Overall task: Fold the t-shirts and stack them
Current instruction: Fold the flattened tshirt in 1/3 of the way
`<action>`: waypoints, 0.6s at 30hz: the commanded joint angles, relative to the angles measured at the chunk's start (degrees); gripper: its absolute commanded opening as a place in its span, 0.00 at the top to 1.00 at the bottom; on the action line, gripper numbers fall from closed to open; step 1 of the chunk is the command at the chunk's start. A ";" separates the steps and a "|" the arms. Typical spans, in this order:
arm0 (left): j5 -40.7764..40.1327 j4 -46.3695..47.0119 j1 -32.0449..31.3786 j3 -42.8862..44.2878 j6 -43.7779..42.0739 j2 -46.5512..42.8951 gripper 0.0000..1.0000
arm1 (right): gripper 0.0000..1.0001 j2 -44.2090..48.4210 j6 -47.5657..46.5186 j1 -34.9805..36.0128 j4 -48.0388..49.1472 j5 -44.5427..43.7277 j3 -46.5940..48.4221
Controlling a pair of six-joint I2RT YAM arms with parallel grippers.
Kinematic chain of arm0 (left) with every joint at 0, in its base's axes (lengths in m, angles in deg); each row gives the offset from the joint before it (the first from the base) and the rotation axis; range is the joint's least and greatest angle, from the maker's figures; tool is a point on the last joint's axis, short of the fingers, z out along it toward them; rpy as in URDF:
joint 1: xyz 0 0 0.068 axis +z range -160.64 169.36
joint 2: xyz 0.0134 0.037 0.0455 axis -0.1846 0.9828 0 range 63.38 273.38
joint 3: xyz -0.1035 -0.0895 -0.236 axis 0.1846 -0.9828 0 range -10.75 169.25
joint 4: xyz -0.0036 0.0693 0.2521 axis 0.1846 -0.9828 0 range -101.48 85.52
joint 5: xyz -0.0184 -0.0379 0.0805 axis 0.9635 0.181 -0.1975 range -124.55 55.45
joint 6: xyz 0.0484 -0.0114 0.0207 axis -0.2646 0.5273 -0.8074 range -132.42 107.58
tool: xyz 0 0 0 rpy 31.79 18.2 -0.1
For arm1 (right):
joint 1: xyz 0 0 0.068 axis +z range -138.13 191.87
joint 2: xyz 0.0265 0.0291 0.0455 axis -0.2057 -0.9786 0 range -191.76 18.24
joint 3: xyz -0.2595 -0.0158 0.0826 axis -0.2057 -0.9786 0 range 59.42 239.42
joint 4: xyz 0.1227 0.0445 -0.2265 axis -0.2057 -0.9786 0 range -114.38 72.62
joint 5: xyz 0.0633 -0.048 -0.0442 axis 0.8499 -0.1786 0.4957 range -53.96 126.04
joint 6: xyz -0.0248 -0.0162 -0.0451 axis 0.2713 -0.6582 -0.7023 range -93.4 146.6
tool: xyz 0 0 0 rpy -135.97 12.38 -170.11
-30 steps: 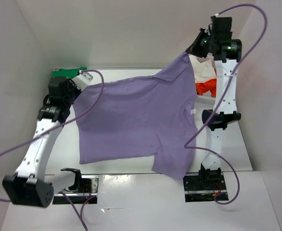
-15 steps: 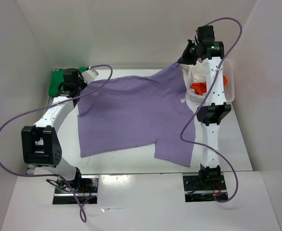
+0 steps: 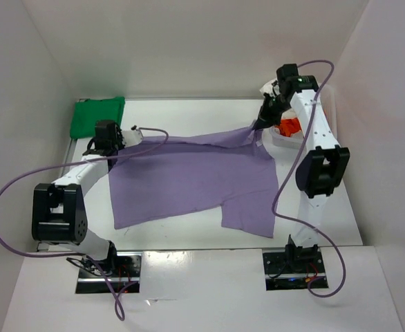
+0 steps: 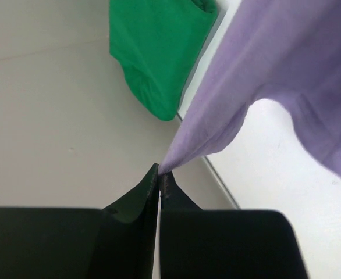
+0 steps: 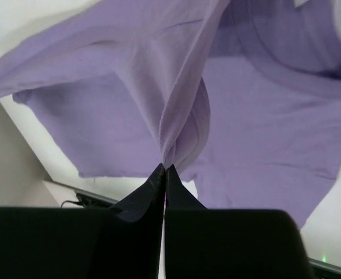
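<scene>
Here, keeping the lavender t-shirt (image 3: 189, 183) spread over the middle of the white table (image 3: 189, 238), with the near hem and one sleeve lying flat and the far edge held raised off the surface. Pinching the shirt's far-left corner in the left gripper (image 3: 112, 146), with both fingers pressed fully together on a small point of cloth, as seen in the left wrist view. Pinching the shirt's far-right part in the right gripper (image 3: 261, 126), likewise clamped tight on a gathered fold, with the cloth fanning out beyond the fingertips in the right wrist view. Holding the far edge as a stretched ridge between the two grippers. Showing also the green t-shirt (image 3: 97, 117), lying at the far-left corner of the table, close beside the lavender one. Showing, at the far right, the orange-red t-shirt (image 3: 290, 126), sitting in the white basket (image 3: 280, 141) just beside the right gripper and partly hidden by that arm.
</scene>
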 commanded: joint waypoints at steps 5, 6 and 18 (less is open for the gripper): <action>1.99 -5.89 -0.91 -2.20 -9.50 -8.46 1.00 | 1.00 15.60 -2.40 0.54 11.04 4.53 -22.36; 1.37 -8.08 -1.52 -2.73 -10.90 -8.47 1.00 | 1.00 15.60 -2.41 0.54 11.75 5.14 -23.95; -4.60 -20.39 -3.11 -7.67 -4.07 -8.39 1.00 | 1.00 18.42 -3.02 -1.38 21.16 8.93 -40.92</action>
